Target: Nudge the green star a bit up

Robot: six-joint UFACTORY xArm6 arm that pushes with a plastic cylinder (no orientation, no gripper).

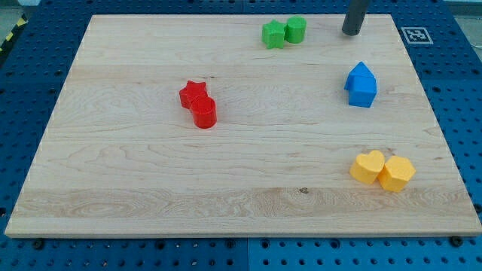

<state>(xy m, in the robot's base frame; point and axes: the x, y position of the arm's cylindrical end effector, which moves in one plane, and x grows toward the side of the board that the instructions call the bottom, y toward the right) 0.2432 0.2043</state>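
Camera view shows a pale wooden board (151,173) lying on a blue perforated table (22,75), with small coloured blocks spread across it. At about twelve o'clock on the board, close to the view's top edge, sits the green star (273,35); a green cylinder (296,29) touches it at its three o'clock side.

My tip (351,33) stands at roughly one o'clock on the board, at three o'clock from the green pair and clearly apart from both blocks, with bare wood between them. It is a plain dark rod with no jaws, so it grips nothing; its lower end rests at board level, and its upper part runs out of the view's top.

At about six o'clock from my tip, near the board's right edge, there are two blue blocks (361,84) pressed together, house-like in outline; their exact shapes are hard to make out. Left of centre, at about ten o'clock on the board, a red star (193,93) touches a red cylinder (204,113) at its five o'clock side. At about four o'clock on the board, a yellow heart (368,167) touches a second yellow block (397,173), which looks roughly hexagonal, on its three o'clock side.

A black-and-white marker tag (415,35) lies at the board's top right corner.
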